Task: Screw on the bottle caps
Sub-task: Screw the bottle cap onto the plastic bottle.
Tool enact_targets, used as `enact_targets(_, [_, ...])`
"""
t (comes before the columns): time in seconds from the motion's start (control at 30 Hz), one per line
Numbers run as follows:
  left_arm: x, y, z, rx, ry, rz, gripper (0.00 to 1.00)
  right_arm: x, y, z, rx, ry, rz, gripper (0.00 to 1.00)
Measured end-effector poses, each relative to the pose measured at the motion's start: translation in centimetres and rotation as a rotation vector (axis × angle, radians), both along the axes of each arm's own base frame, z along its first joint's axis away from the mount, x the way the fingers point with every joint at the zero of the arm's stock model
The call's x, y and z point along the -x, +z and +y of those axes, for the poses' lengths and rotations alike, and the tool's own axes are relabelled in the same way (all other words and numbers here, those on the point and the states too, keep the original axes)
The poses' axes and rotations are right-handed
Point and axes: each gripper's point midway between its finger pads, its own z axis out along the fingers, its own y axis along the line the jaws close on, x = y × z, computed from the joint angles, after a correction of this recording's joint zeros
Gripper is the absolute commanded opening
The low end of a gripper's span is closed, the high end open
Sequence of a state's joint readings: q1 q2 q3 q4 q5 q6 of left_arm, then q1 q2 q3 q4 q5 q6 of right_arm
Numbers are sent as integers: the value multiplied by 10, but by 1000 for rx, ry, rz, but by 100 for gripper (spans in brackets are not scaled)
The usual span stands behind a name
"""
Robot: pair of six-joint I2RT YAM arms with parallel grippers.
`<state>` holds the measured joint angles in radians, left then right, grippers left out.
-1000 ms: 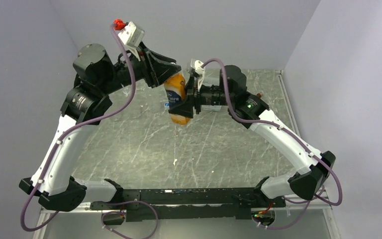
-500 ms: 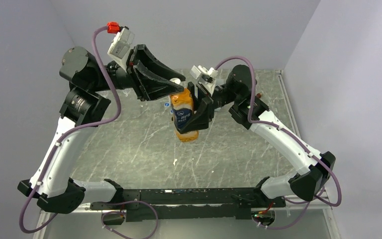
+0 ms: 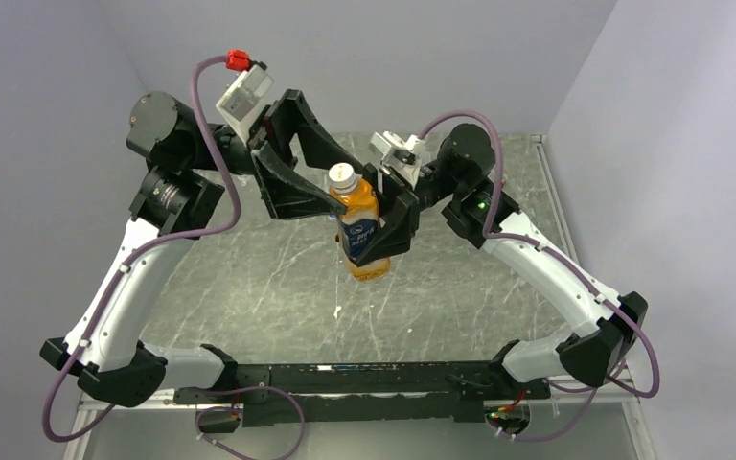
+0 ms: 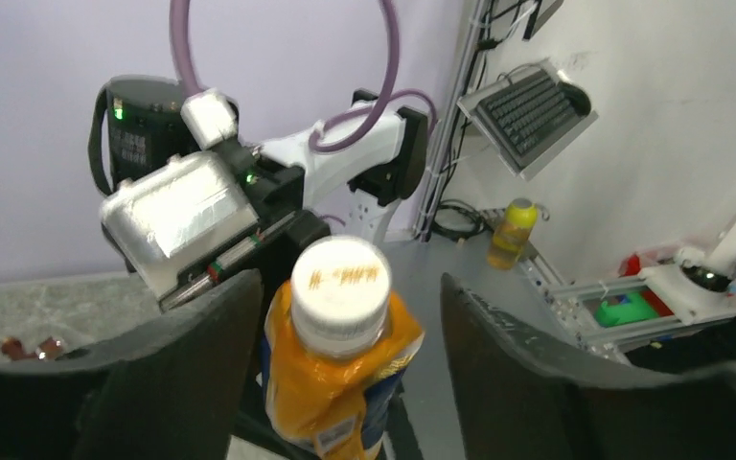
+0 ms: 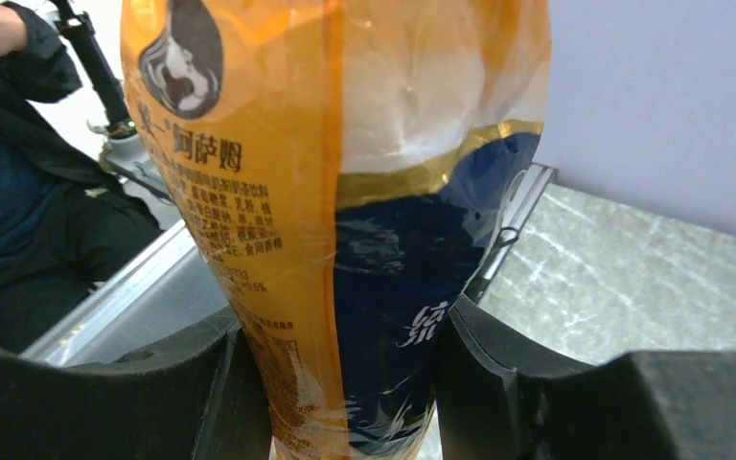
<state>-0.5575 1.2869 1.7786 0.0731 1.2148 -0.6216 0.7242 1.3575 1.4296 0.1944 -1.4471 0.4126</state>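
Observation:
An orange bottle (image 3: 365, 233) with a dark blue label band hangs above the table, nearly upright. My right gripper (image 3: 376, 236) is shut on its label part. The right wrist view shows the bottle (image 5: 345, 192) squeezed between both black pads of that gripper (image 5: 345, 383). A white cap (image 3: 342, 173) sits on the bottle's neck. In the left wrist view the cap (image 4: 340, 283) faces the camera, with faint orange marks on top. My left gripper (image 4: 350, 297) is open, one finger on each side of the cap, not touching it.
The grey marbled table (image 3: 278, 278) lies below, with a small white speck (image 3: 337, 310) near the middle. A metal rail (image 3: 551, 192) runs along its right edge. Grey walls stand close behind and to both sides. Another orange bottle (image 4: 513, 230) stands off the table.
My left gripper was shut over the bottle's top and has opened, baring the white cap. My right gripper has brought the bottle nearer, higher and more upright.

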Motion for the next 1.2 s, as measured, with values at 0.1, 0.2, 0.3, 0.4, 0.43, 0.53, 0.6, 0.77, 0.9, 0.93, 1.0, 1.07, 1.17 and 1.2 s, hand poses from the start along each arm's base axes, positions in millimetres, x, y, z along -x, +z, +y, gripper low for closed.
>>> enact_targets(0.1, [-1,-11,0,-44,0,35,99,-1,8,0,-34,-12,-44,0])
enact_targets(0.2, [-9,-18,0,-66,39,64,99,-2,15,0,-59,-37,-79,0])
enact_targets(0.3, [-16,-19,4,-69,103,72,99,-6,19,1,-69,-90,-99,0])
enact_targets(0.4, [-21,-13,10,-57,182,61,100,-20,19,7,-64,-198,-110,0])
enact_targets(0.43, [-23,-11,12,-49,216,55,99,-26,18,9,-59,-242,-111,0])
enact_targets(0.53, [-27,-6,18,-35,295,42,99,-55,15,15,-36,-435,-109,0])
enact_targets(0.6, [-37,-4,22,-26,381,35,99,-73,13,19,-27,-548,-117,0])
enact_targets(0.77, [-72,-6,29,-32,580,75,100,-108,4,24,16,-786,-119,0])
enact_targets(0.9, [-100,-14,35,-45,717,111,99,-133,-6,27,57,-949,-133,0])
enact_targets(0.93, [-107,-15,37,-45,750,119,99,-138,-9,28,69,-982,-136,0])
enact_targets(1.0, [-119,-17,40,-45,806,133,99,-147,-18,32,97,-1036,-140,0])
enact_targets(1.07, [-128,-18,43,-47,851,144,99,-155,-28,35,127,-1088,-144,0])
enact_targets(1.17, [-141,-20,46,-46,910,159,99,-165,-40,38,168,-1153,-152,0])
enact_targets(1.2, [-146,-22,47,-47,929,165,99,-168,-43,38,178,-1172,-154,0])
